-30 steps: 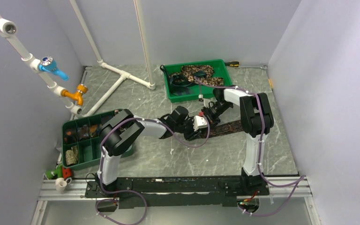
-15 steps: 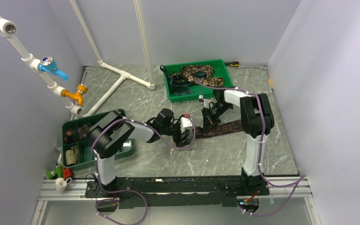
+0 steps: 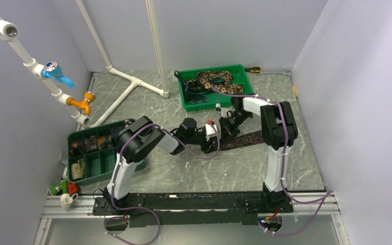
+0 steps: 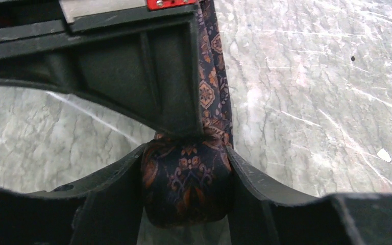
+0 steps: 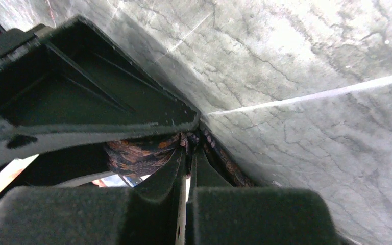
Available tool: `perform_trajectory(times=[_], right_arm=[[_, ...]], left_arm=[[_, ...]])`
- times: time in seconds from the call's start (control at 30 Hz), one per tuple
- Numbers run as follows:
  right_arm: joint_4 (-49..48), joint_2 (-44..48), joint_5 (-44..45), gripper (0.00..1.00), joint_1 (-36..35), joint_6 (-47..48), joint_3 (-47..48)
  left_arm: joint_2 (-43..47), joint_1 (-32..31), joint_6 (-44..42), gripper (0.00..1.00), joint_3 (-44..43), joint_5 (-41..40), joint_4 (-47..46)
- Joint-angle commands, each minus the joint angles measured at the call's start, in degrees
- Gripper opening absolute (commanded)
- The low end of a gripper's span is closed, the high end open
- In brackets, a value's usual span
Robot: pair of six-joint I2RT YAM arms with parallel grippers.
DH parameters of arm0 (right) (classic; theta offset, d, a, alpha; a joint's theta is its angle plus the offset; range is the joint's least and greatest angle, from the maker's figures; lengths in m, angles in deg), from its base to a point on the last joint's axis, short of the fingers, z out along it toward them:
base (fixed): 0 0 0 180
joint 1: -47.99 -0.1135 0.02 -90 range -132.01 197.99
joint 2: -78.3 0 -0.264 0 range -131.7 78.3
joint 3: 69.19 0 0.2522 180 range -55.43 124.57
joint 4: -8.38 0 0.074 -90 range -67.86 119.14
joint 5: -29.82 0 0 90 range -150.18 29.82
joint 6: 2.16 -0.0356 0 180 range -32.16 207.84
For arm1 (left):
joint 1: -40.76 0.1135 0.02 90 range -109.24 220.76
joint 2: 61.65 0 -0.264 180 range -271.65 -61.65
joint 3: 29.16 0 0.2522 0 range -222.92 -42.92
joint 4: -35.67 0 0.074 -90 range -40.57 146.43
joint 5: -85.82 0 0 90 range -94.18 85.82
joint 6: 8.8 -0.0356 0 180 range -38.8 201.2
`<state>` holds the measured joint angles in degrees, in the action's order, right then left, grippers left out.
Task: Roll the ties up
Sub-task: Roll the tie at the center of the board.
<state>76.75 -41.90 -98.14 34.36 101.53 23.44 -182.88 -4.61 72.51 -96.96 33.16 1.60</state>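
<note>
A dark maroon patterned tie (image 3: 247, 139) lies across the table's middle, its right part flat. Its left end is wound into a roll (image 4: 188, 181), and my left gripper (image 3: 215, 138) is closing on that roll, with the unrolled strip (image 4: 212, 66) running away from it. My right gripper (image 3: 223, 133) meets the left one at the roll, its fingers nearly together and pinching the tie's fabric (image 5: 148, 153) next to the roll. The two grippers touch or nearly touch. More ties, tan-and-brown mottled (image 3: 215, 79), lie in the green tray at the back.
A green tray (image 3: 242, 71) stands at the back centre. A green compartment bin (image 3: 72, 140) with small rolled items stands at the left. White pipes (image 3: 132, 84) lie at the back left. Purple cables hang from both arms.
My left gripper pulled left away from the right gripper, then came back right and now meets it at the roll. The right gripper has stayed in place.
</note>
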Motion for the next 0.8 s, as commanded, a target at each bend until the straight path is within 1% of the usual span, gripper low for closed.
perform_trajectory(times=[0.0,0.07,0.1,0.2,0.27,0.3,0.33,0.4,0.5,0.57,0.63,0.77], right_arm=[[-6.5,-3.2,12.5,0.00,-0.5,2.6,-0.2],[-6.5,-2.8,11.1,0.00,-0.5,2.3,-0.2],[-6.5,-2.5,10.0,0.00,-0.5,2.2,-0.4],[-4.1,-1.6,7.0,0.01,-0.4,1.8,1.0],[-1.8,-0.1,5.1,0.08,0.4,2.3,2.2],[-0.7,1.0,4.0,0.14,1.1,2.5,2.5],[0.6,2.1,2.4,0.23,2.0,2.4,3.0],[3.4,3.9,-2.6,0.35,3.3,2.3,4.3],[7.1,5.9,-10.4,0.44,4.5,1.9,4.3],[6.9,6.9,-14.9,0.53,4.3,0.9,2.9],[6.6,6.3,-18.1,0.56,4.0,-0.1,2.0],[5.3,3.9,-19.4,0.55,2.9,-0.9,1.4]], left_arm=[[-3.9,-1.9,0.3,0.51,-1.4,-1.9,-0.9],[-3.4,-2.4,-1.7,0.43,-1.3,-3.5,2.9],[-2.7,-2.4,-2.5,0.37,-1.0,-4.2,4.9],[1.0,-2.4,-5.9,0.19,0.4,-6.8,15.5],[3.4,-2.4,-9.4,0.11,1.0,-8.3,25.3],[4.3,-2.4,-10.5,0.09,1.2,-9.0,28.8],[4.6,-2.4,-11.6,0.07,0.9,-9.5,32.4],[4.9,-2.4,-12.6,0.08,0.1,-10.7,38.0],[4.5,-2.4,-12.6,0.11,-1.2,-11.9,42.7],[4.2,-2.4,-12.3,0.11,-2.2,-11.6,44.7],[3.9,-2.4,-12.1,0.12,-3.1,-11.5,45.8],[3.6,-2.3,-11.7,0.13,-3.9,-11.1,47.3]])
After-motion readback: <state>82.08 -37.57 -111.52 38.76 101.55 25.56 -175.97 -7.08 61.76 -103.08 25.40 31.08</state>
